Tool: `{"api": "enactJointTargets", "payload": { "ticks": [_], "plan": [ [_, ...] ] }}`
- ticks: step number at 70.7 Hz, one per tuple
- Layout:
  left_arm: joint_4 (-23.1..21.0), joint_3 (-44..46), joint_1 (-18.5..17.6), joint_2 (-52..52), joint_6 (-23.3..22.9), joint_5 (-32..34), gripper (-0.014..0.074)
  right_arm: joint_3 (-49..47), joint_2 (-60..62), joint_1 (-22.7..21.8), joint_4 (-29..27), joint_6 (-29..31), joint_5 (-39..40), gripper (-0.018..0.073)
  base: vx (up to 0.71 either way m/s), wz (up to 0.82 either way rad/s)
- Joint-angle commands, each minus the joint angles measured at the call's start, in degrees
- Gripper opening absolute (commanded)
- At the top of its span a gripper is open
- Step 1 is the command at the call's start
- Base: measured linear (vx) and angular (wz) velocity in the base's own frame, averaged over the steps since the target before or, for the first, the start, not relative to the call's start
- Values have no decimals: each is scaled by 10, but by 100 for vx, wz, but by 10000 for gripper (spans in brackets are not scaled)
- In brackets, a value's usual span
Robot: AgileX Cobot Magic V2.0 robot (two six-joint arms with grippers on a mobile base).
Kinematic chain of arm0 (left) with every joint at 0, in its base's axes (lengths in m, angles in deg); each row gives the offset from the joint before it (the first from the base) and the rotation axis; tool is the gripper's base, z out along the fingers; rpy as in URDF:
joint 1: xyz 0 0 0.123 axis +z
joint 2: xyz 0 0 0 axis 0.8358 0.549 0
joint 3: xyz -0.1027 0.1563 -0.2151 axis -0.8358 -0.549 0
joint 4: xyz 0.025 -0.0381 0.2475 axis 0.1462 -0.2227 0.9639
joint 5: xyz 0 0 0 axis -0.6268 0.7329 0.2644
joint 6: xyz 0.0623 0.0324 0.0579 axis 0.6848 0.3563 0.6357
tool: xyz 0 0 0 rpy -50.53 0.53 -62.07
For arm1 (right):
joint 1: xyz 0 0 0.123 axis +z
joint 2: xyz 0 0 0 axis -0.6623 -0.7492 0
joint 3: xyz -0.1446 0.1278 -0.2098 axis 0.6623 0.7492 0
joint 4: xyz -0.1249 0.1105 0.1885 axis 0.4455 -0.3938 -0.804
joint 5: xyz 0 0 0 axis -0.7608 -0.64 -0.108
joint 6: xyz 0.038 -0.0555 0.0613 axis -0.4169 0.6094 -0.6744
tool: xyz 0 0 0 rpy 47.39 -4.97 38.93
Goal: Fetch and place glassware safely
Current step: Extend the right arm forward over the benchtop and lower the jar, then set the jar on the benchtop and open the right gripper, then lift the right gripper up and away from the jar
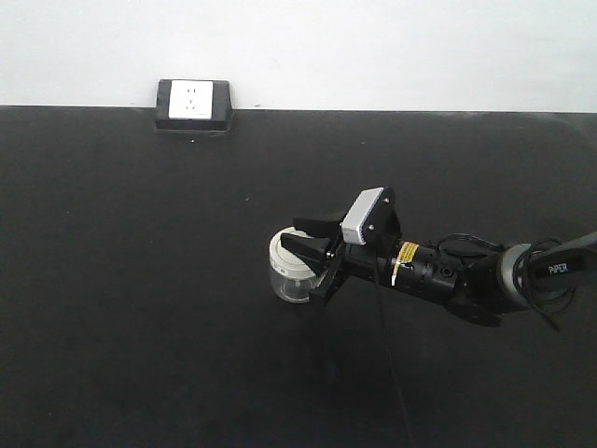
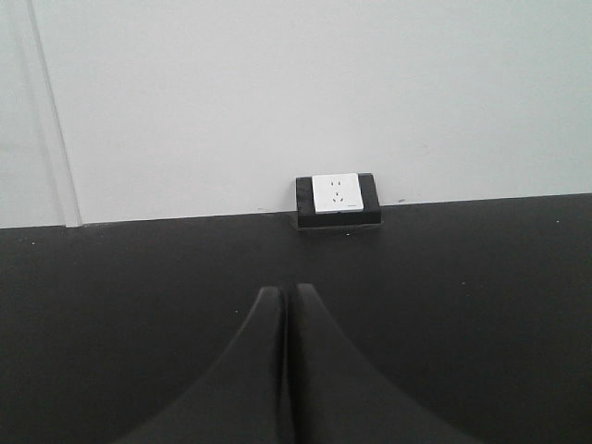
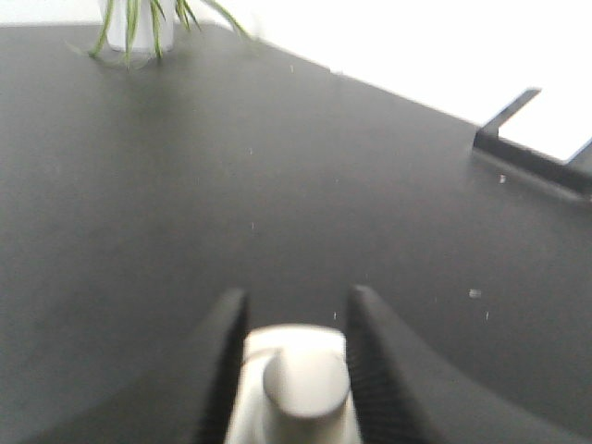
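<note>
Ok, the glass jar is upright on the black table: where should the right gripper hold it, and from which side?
Grip the glass jar by the knob on its cream-white lid, coming in low from the side, as the right gripper does now. The jar is squat and upright, so the knob gives both fingers opposing contact. The clear wall below is likely slicker.

"PIPER" in white letters on the right arm (image 1: pixel 550 270)

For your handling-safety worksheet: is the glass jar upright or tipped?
Upright: the glass jar stands on the table, lid on top, its knob between the right hand's fingers.
</note>
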Motion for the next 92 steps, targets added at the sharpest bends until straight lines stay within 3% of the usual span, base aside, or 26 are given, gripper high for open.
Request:
{"api": "enactJointTargets", "payload": {
  "ticks": [1,11,18,41,58,72,84,92],
  "plan": [
    [-5,15,-3,6,-5,39,-7,-13,30,-3,-16,13,52,441,0,0],
    [-5,15,-3,6,-5,39,-7,-13,30,-3,-16,21,52,647,0,0],
    [-5,15,-3,6,-5,39,-7,-13,30,-3,-18,20,49,722,0,0],
    [-5,15,-3,6,-5,39,-7,-12,35,-3,-18,18,52,689,0,0],
    [-5,15,-3,6,-5,39,-7,-11,86,-3,-20,14,26,582,0,0],
    [-5,15,-3,6,-5,39,-7,-11,164,-3,-20,-55,-56,481,0,0],
    [-5,15,-3,6,-5,39,-7,-11,247,-3,-19,-124,-160,296,0,0],
    [-5,15,-3,6,-5,39,-7,-11,304,-3,-15,-169,-247,89,0,0]
  ]
}}
